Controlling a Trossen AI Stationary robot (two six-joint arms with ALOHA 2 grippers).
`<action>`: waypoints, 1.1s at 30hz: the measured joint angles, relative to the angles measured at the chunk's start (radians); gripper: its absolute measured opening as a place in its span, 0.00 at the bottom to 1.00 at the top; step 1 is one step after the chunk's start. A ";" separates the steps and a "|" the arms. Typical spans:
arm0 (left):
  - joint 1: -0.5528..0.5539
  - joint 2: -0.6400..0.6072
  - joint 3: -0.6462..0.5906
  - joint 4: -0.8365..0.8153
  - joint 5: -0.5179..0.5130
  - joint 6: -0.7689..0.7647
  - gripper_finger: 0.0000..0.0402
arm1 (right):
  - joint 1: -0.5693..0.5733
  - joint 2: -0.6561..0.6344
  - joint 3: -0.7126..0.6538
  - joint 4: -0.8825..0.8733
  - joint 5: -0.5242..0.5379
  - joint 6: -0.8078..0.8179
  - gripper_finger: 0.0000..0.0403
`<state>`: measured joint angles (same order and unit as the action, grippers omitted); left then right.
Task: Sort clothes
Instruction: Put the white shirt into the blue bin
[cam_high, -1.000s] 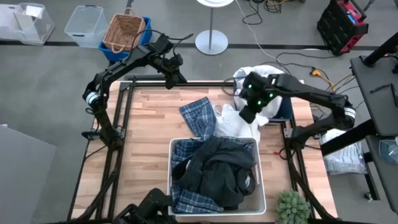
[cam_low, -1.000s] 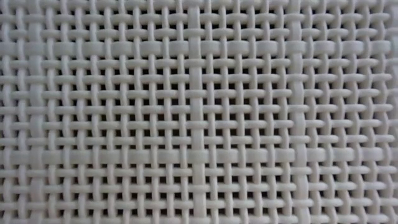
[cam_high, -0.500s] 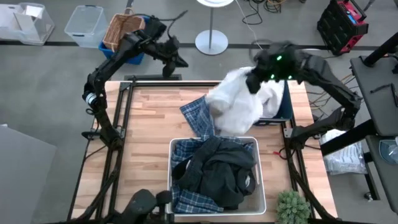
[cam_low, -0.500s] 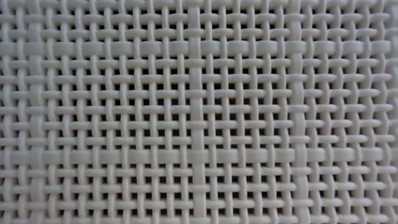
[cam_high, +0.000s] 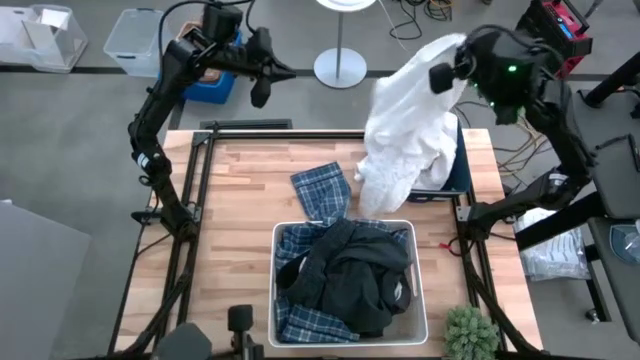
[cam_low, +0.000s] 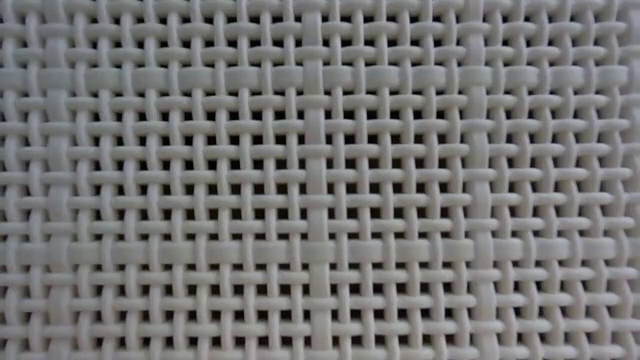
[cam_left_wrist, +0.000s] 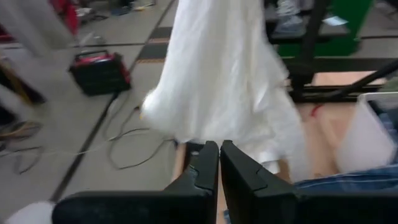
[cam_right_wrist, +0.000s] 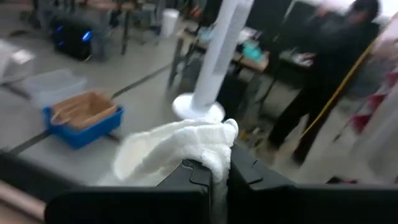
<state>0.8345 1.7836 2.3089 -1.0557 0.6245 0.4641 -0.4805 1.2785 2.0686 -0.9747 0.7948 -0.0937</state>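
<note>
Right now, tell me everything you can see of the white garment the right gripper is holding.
The white garment is soft, crumpled fabric, plain, with no print visible. The right gripper is shut on a bunched fold at its top and holds it high above the table's far right corner. It hangs in loose folds, widening downward, over the navy bin; its lower edge reaches down near the plaid cloth. Whether it touches the table is unclear. In the left wrist view it hangs draped.

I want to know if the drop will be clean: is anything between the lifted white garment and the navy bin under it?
Nothing visible does. The right gripper holds the white garment up; its lower end hangs at the navy bin, which it largely hides.
</note>
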 joint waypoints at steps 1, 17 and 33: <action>0.000 0.000 0.004 0.002 -0.022 0.000 0.00 | 0.000 0.000 0.010 0.026 0.019 -0.036 0.02; 0.005 0.003 -0.089 0.008 -0.067 -0.005 0.00 | -0.084 0.175 -0.046 -0.476 -0.088 0.330 0.02; 0.005 0.003 -0.185 -0.028 -0.066 -0.010 0.00 | -0.195 0.405 -0.609 -0.260 -0.534 0.579 0.02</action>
<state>0.8398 1.7863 2.1238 -1.0836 0.5582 0.4544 -0.6756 1.6837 1.4598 -1.2345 0.2606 0.4852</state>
